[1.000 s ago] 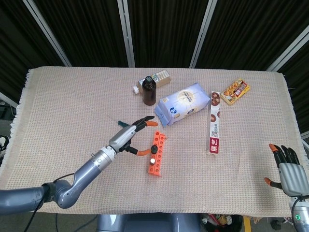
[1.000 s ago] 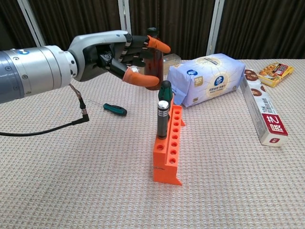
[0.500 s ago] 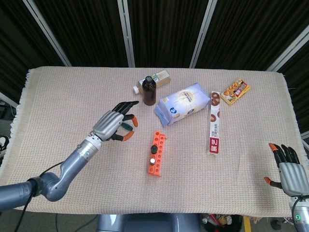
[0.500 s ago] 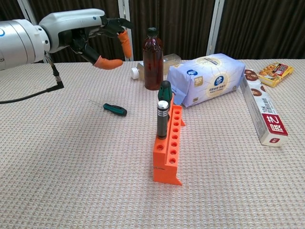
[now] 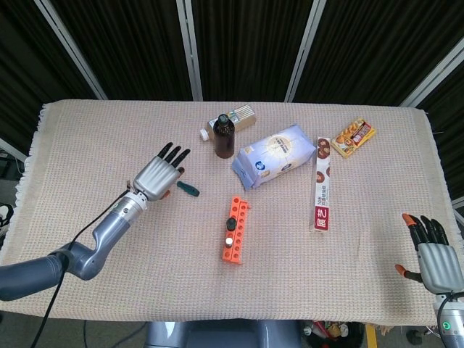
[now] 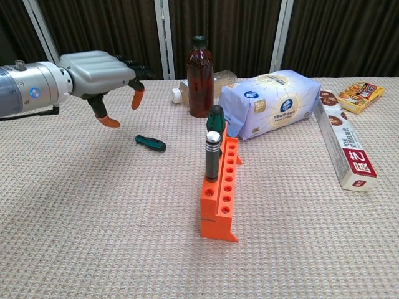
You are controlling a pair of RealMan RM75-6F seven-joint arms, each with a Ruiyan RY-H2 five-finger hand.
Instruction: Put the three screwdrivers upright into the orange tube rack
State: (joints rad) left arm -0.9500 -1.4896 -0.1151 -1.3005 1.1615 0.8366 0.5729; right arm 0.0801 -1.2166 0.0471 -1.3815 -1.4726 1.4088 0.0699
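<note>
Loose screwdriver (image 5: 188,188): one, green-handled, lying flat on the desk (image 5: 87,145) at about 10 o'clock from the rack, well apart from it; long axis runs from 10 to 4 o'clock in the head view, handle toward the rack, thin shaft toward the left hand.
Racked screwdrivers: two, upright in the orange tube rack (image 6: 221,198), a silver-capped one (image 6: 212,156) in front and a green-handled one (image 6: 216,122) behind it.
Rack: one, long axis running away from the robot, near desk centre.
Left hand (image 5: 154,176): fingers (image 6: 137,98) spread and pointing forward, holding nothing, hovering just beside the loose screwdriver's shaft end.
Change: a second ago the left hand was near the rack; it has swung out to 9 o'clock and lowered.
Right hand (image 5: 432,254): at the desk's 4 o'clock edge, fingers apart, empty, unmoved.
</note>
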